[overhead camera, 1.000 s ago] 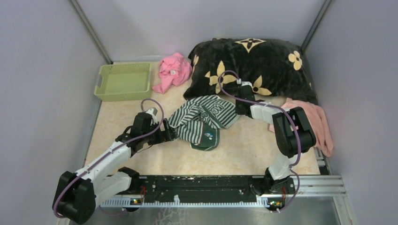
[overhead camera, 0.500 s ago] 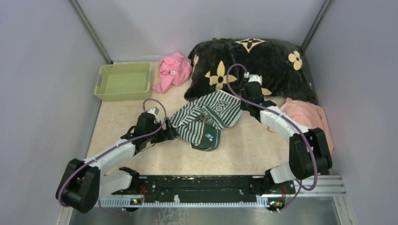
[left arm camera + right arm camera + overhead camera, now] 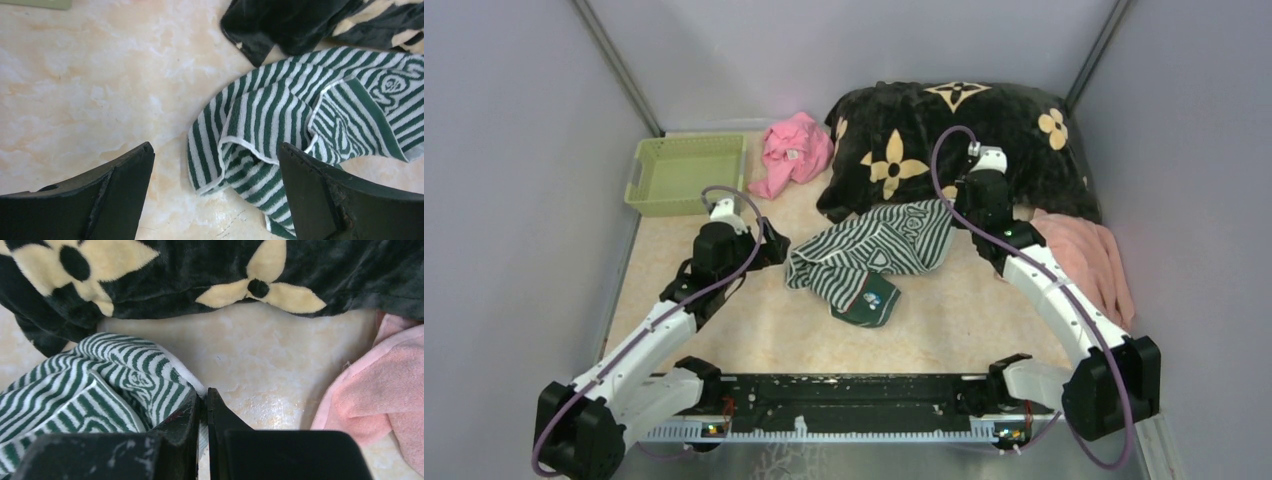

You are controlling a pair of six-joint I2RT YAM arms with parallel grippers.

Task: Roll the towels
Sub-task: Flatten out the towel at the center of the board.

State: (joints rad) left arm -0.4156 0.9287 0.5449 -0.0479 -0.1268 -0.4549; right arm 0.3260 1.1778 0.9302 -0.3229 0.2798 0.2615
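Observation:
The dark green towel with white stripes (image 3: pixel 869 250) lies crumpled mid-table, its right end stretched toward the back right. My right gripper (image 3: pixel 961 213) is shut on that end's white edge; in the right wrist view a strip of striped towel (image 3: pixel 90 385) sits pinched between the closed gripper (image 3: pixel 204 396). The pale salmon-pink towel (image 3: pixel 1092 258) lies bunched at the right wall, also to the right in the right wrist view (image 3: pixel 385 390). My left gripper (image 3: pixel 774 245) is open, just left of the striped towel. Its wrist view shows the towel's corner (image 3: pixel 235 160) on the table ahead of the wide-open gripper (image 3: pixel 215 155).
A big black blanket with tan flowers (image 3: pixel 964 125) fills the back right, touching the striped towel's far edge. A light green basket (image 3: pixel 686 172) stands at the back left, with a bright pink cloth (image 3: pixel 794 150) beside it. Grey walls close in on three sides.
The right gripper has carried the striped towel's end to the back right, drawing the towel out. The left gripper has risen and moved slightly toward the back, off the towel, still open.

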